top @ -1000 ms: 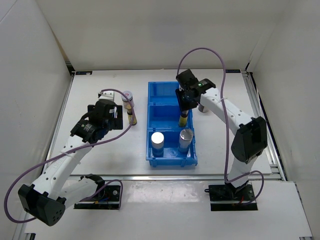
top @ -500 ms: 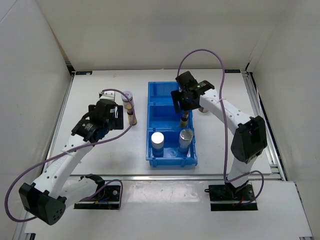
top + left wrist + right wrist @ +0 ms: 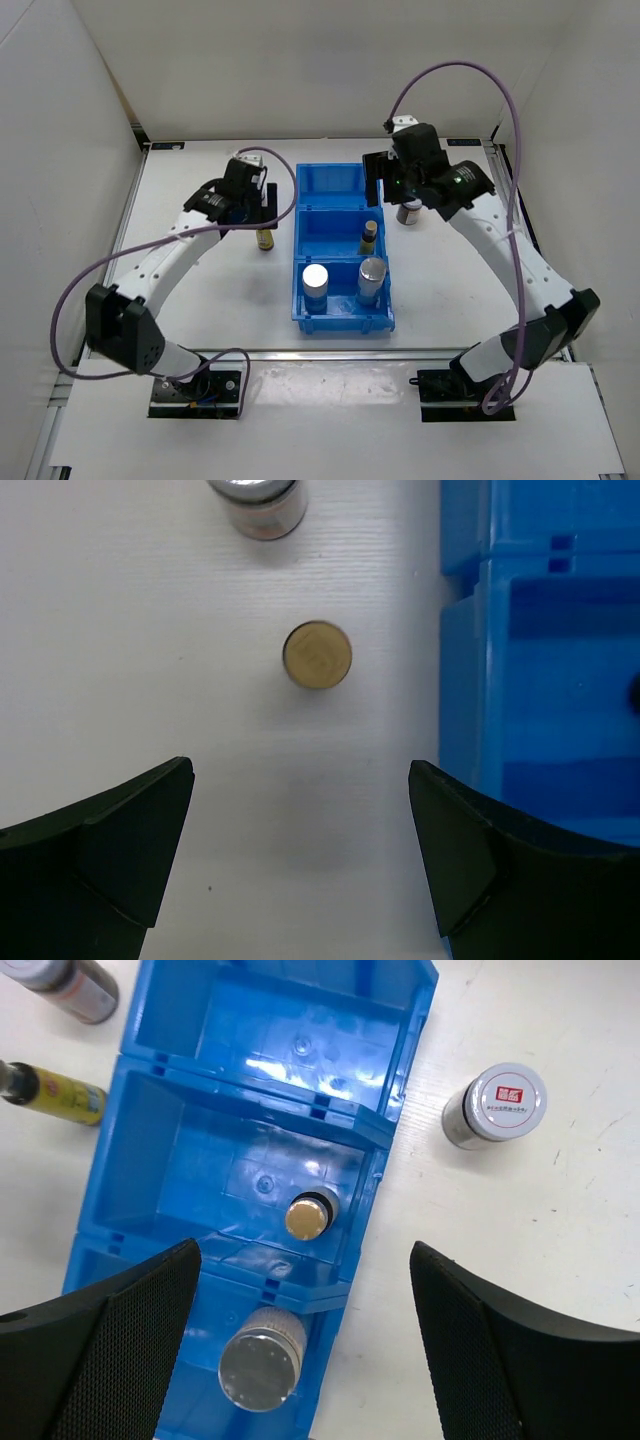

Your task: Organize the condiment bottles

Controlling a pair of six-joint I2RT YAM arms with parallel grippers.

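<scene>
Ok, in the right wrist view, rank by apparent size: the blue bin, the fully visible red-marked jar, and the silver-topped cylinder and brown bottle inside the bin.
1. blue bin, by far the largest.
2. red-marked jar and silver-topped cylinder: about alike, so not ranked.
3. brown bottle, seen cap-on, the smallest.

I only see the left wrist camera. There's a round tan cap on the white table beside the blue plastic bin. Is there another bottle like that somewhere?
Observer: Yes. A second slim dark brown bottle with a tan cap stands in the middle compartment of the blue three-compartment plastic bin.
Operator: What's in the part nearest the robot?
Observer: Two pale silver-topped cylinders, one left, one right.
Operator: Any other jar like the one in my picture?
Observer: One squat jar with a red-marked grey lid stands on the table, right of the bin.
</scene>
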